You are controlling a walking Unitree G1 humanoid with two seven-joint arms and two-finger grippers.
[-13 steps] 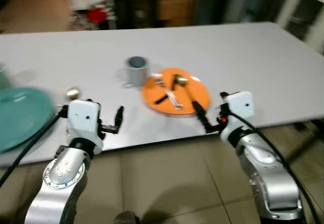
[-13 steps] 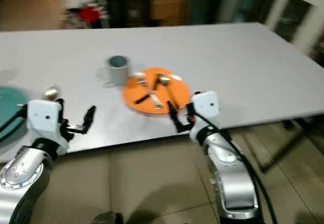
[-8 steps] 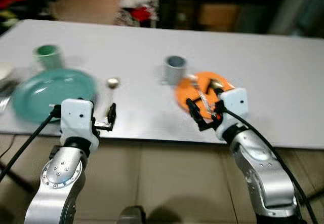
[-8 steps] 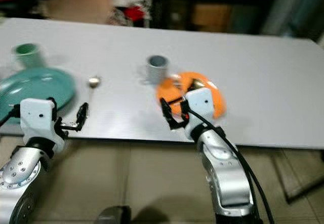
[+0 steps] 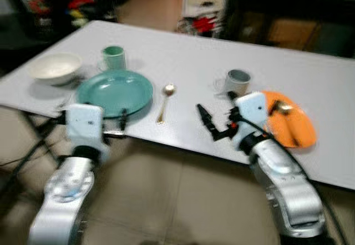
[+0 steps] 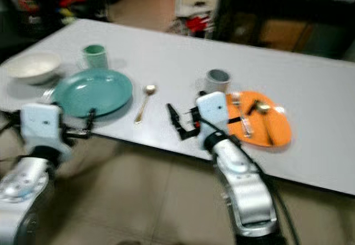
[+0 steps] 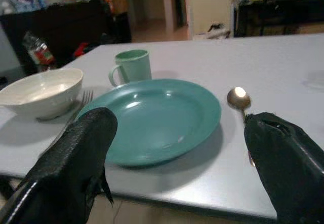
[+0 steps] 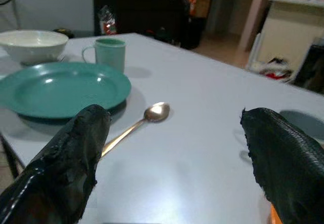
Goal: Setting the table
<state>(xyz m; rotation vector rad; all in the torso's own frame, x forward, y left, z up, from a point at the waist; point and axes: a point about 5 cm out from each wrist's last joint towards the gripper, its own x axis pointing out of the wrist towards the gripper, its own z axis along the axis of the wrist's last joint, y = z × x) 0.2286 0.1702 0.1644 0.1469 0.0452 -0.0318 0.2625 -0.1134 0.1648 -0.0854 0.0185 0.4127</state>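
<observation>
Spoon (image 5: 165,100) on white table (image 5: 183,56), just beside green plate (image 5: 113,92) at 3 o'clock, long axis 12-to-6, bowl at 12. Lying at 10 o'clock from right gripper (image 5: 206,122), fingers spread, empty; nearer than left gripper (image 5: 122,122), likewise spread. Orange plate (image 5: 291,126) with cutlery at 3 o'clock. Tiled floor, dim cluttered room behind.

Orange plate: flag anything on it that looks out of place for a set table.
The orange plate carries loose cutlery lying crossed on top of it, while the teal plate has its spoon laid beside it. That jumble looks unsorted; blur hides which pieces they are.
</observation>
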